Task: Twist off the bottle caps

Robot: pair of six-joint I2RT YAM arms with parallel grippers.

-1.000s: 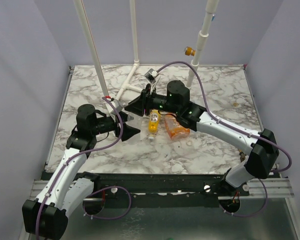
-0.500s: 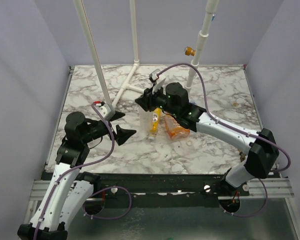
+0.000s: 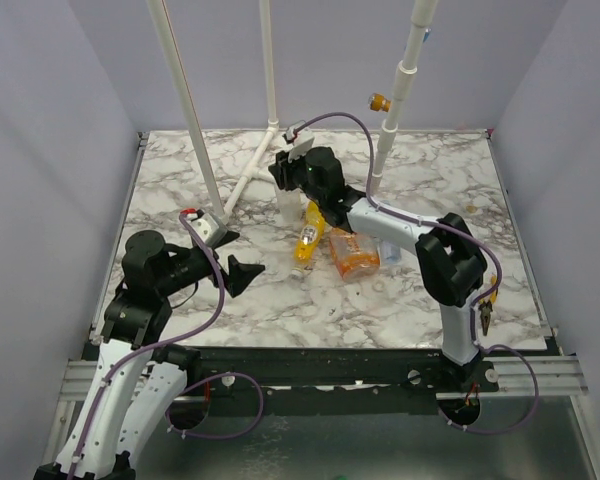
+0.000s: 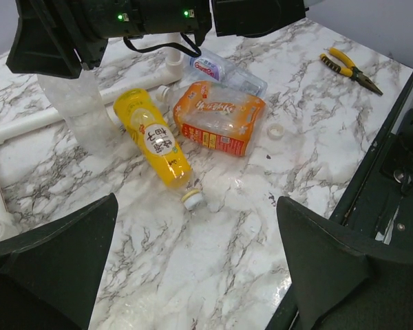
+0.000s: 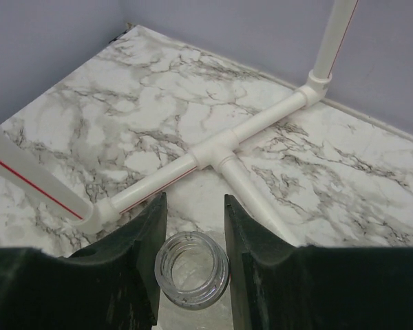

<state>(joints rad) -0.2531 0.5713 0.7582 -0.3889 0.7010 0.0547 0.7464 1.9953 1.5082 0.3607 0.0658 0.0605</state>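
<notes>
My right claw is clamped on the uncapped small clear bottle between its jaws, left claw gapes empty with the capped yellow bottle just ahead — I'd worry the thin bottle crushes or topples onto the bench.

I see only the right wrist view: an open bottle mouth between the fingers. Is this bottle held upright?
Observer: Yes, the small clear bottle stands upright in the right gripper.
Operator: Do you see any loose cap?
Observer: One loose cap lies on the table, close to the squat orange bottle but apart from it.
Operator: Which bottle is closed?
Observer: The yellow-orange bottle lies on its side with its white cap on.
</notes>
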